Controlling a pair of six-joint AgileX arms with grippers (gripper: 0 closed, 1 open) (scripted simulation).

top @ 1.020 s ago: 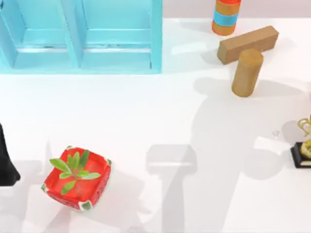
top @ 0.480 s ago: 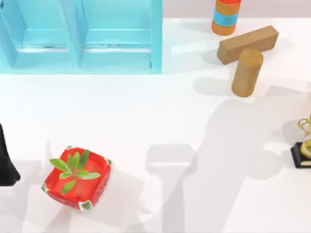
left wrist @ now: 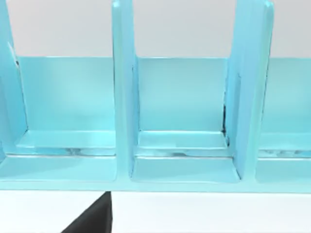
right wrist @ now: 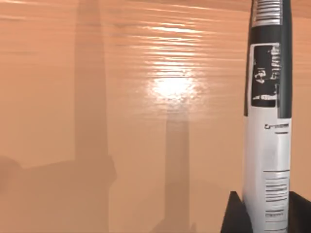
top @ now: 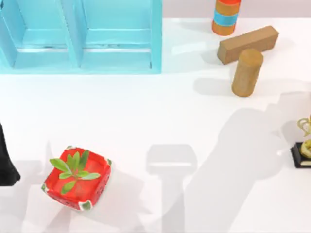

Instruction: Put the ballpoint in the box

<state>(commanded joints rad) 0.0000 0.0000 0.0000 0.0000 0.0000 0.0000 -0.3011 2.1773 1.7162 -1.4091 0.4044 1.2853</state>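
Note:
The ballpoint (right wrist: pixel 267 121) stands upright in the right wrist view, black at its upper end with a silvery-grey printed barrel below. My right gripper (right wrist: pixel 266 216) is shut on its lower end, with dark fingertips (right wrist: pixel 233 216) on either side. Behind the pen is a glossy orange-brown surface. The box (top: pixel 156 43), a large light-blue crate with dividers, sits at the table's far left. The left wrist view looks into the compartments of the box (left wrist: pixel 124 97). My left arm (top: pixel 7 160) is parked at the table's left edge.
A red pot (top: pixel 77 178) with a green plant stands at the front left. At the back right are a tan wooden block (top: pixel 248 43), a brown cylinder (top: pixel 247 72) and a striped can (top: pixel 226 17). A gold trophy (top: pixel 305 145) stands at the right edge.
The large arm shadow on the table has slid to the right, towards the trophy. The objects on the table and the left arm have not moved.

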